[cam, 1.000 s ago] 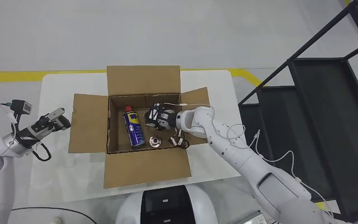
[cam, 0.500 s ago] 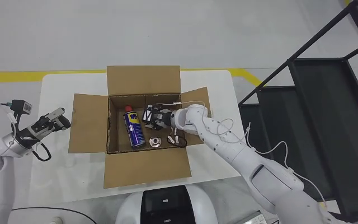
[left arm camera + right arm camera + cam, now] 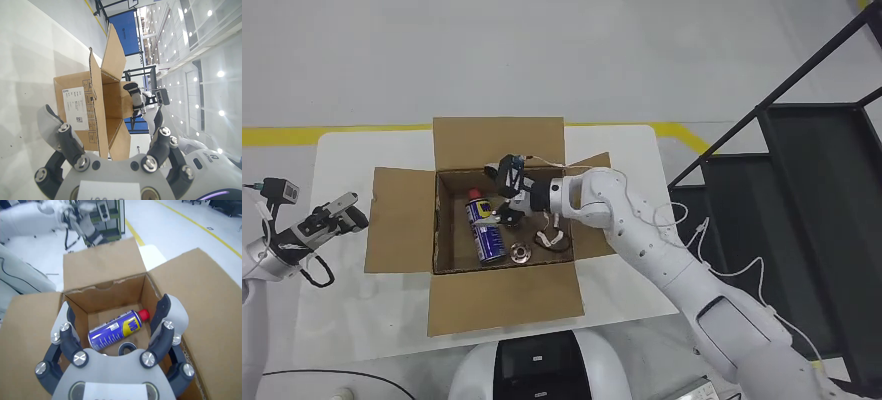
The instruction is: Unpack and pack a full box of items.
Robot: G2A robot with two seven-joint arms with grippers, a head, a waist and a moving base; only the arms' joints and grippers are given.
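Cardboard box (image 3: 498, 143) stood open on white desk (image 3: 342, 320); inside lay a blue spray can (image 3: 483, 227) and a metal ring (image 3: 519, 253). Right pincer (image 3: 115, 303) hung wide open, empty, above the box. Left pincer (image 3: 102, 113) was open, empty, over the desk. Yellow floor line (image 3: 332, 134) ran behind.

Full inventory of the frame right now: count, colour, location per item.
Cardboard box: 1, brown, flaps open, middle of the table.
Spray can: 1, blue with a red cap, lying on the box floor.
Ring-shaped part: 1, metallic, on the box floor beside the can's base end.
Cable loop: 1, white and dark, hanging from the right gripper.
Table: 1, white, under the box.
Shelf rack: 1, black, beside the table.
Floor line: 1, yellow, behind the table.
Right gripper: 1, open, empty, above the box opening.
Left gripper: 1, open, empty, outside the box's side flap.
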